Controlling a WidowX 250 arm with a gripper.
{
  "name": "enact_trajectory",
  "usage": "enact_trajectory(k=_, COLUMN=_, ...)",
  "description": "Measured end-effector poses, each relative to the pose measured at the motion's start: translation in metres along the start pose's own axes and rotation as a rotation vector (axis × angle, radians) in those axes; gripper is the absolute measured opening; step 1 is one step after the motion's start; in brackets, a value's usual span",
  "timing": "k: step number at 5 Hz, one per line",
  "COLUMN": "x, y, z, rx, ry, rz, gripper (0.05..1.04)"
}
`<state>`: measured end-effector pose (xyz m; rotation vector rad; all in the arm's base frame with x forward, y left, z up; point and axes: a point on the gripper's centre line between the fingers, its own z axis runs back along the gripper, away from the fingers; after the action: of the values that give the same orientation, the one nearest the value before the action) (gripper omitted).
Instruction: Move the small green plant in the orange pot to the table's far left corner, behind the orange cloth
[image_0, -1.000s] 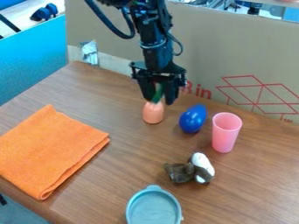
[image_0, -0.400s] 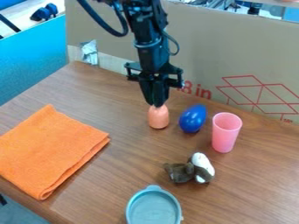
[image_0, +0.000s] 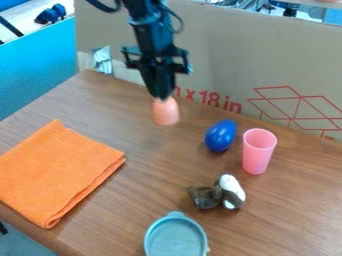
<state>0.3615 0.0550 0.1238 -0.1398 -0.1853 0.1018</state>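
Gripper (image_0: 160, 97) is closed on the top end of the peach toy (image_0: 165, 112), which hangs roughly upright over the table (image_0: 147, 187), near the cardboard (image_0: 220, 47). Looks lifted. High grip, may swing: move slowly, clear the blue egg (image_0: 220, 136) and pink cup (image_0: 258, 152), seat the base flat before release.

The arm (image_0: 147, 30) slants down from the view's top edge. The tool (image_0: 161, 97) points downward, its fingers (image_0: 164, 84) close together.

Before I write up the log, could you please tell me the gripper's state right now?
Gripper: closed, holding the peach-coloured toy by its top.
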Motion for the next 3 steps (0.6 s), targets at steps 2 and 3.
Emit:
enact_trajectory(k=2, x=0.021, y=0.084, z=-0.004, rx=0.120, ry=0.071, rz=0.128, gripper=0.218)
enact_trajectory(k=3, x=0.025, y=0.131, z=0.004, rx=0.172, ry=0.066, rz=0.231, gripper=0.218)
